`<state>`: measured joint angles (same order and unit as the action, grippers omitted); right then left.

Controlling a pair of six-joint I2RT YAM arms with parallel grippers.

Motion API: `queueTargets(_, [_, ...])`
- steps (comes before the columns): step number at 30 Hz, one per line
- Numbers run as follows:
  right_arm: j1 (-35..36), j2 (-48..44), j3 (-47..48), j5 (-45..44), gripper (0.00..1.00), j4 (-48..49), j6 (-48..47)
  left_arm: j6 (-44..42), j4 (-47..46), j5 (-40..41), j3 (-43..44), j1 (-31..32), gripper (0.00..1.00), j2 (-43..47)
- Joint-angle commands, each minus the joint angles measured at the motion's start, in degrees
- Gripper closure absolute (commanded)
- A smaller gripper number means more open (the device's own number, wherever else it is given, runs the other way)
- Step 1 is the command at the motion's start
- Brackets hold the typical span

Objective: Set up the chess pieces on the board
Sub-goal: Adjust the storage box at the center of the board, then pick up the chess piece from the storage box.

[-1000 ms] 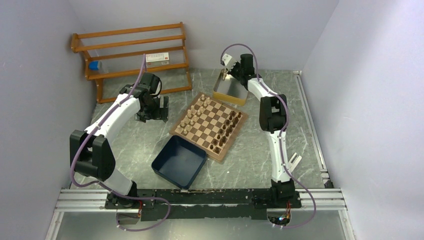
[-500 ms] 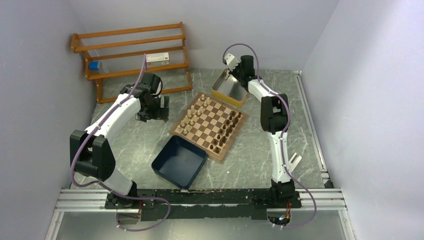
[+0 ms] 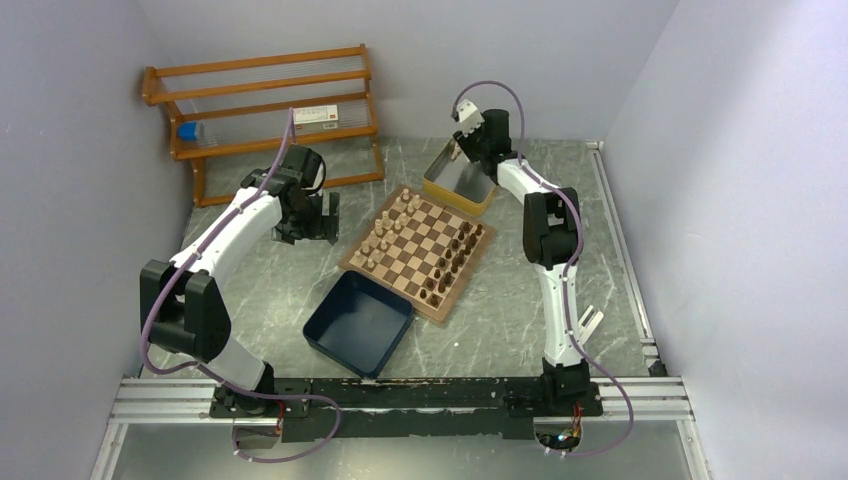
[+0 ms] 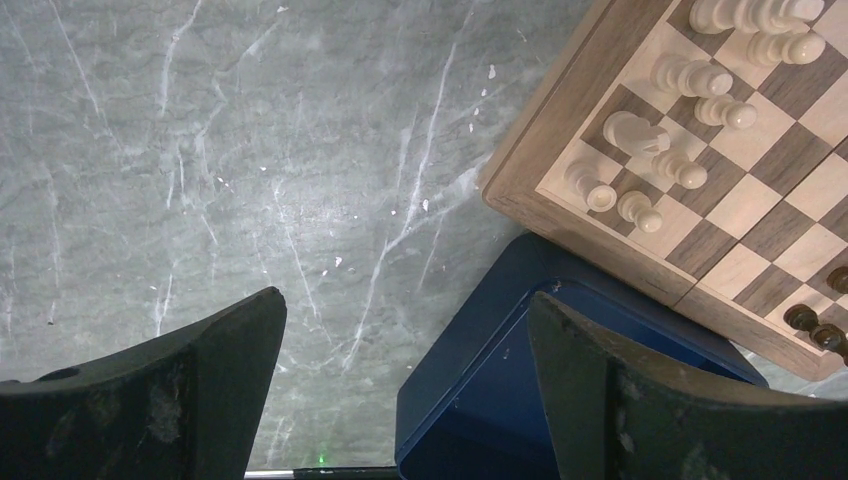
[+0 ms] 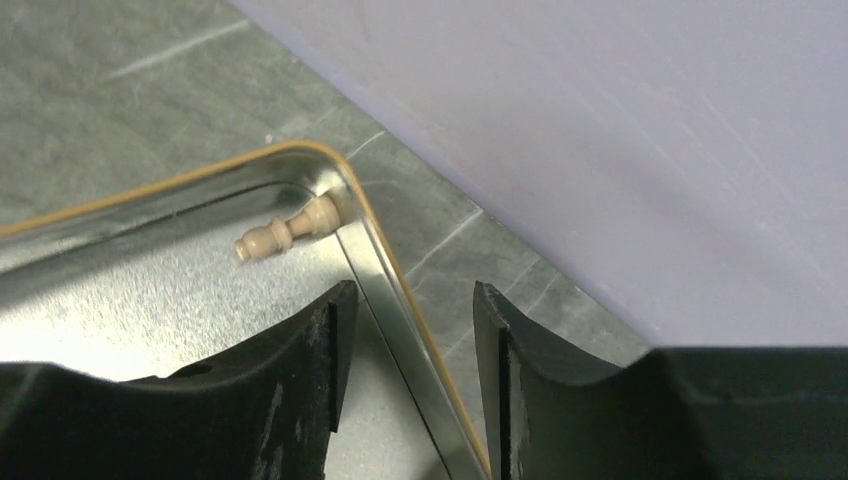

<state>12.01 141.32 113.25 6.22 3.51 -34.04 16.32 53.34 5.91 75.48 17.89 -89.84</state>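
Observation:
The board lies mid-table, with light tan pieces along its left side and dark pieces along its right. In the left wrist view its corner carries light pieces, and dark ones show at the right edge. One tan pawn lies on its side in the far corner of the metal tin. My right gripper is open, its jaws either side of the tin's wall, at the tin's back corner. My left gripper is open and empty left of the board.
The navy blue tray sits in front of the board, its corner near my left gripper. The tin stands behind the board near the back wall. A wooden rack holding a small box stands at the back left.
My right gripper has shifted a little to the right and toward the back wall at the tin's corner. The left arm has not moved.

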Motion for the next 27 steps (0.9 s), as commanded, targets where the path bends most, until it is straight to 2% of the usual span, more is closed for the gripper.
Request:
queueTargets(1, [0.0,-5.6,-0.4,-5.6,0.49,6.0,12.3,0.1,-0.5,-2.3,2.4,0.5,0.05,1.8])
queueTargets(5, [0.1,-8.6,-0.1,-12.2,0.48,3.8,31.7,0.6,1.4,-1.6,4.0,0.5,0.05,1.6])
queueTargets(8, [0.8,-10.4,0.4,-12.9,0.52,0.2,48.7,0.9,3.2,-1.5,4.8,0.5,0.05,0.3])
queueTargets(13, [3.1,-10.5,3.3,-15.7,0.57,-8.6,65.6,0.9,3.0,-3.7,3.7,0.5,0.06,0.1])
queueTargets(15, [3.2,-10.0,3.6,-14.5,0.62,-10.8,71.7,0.5,2.4,-3.8,2.9,0.5,0.06,1.4])
queueTargets(18, [4.0,-9.9,1.4,-15.8,0.70,-9.7,79.2,0.2,1.2,-4.0,1.1,0.5,0.06,3.5])
queueTargets(23, [5.3,-6.3,3.8,-20.1,0.68,-12.2,86.6,0.1,0.9,-4.5,-0.2,0.5,0.06,4.8])
queueTargets(27, [5.4,-2.2,6.6,-19.0,0.69,-13.2,89.5,-0.4,1.3,-3.5,0.7,0.5,0.05,5.0])
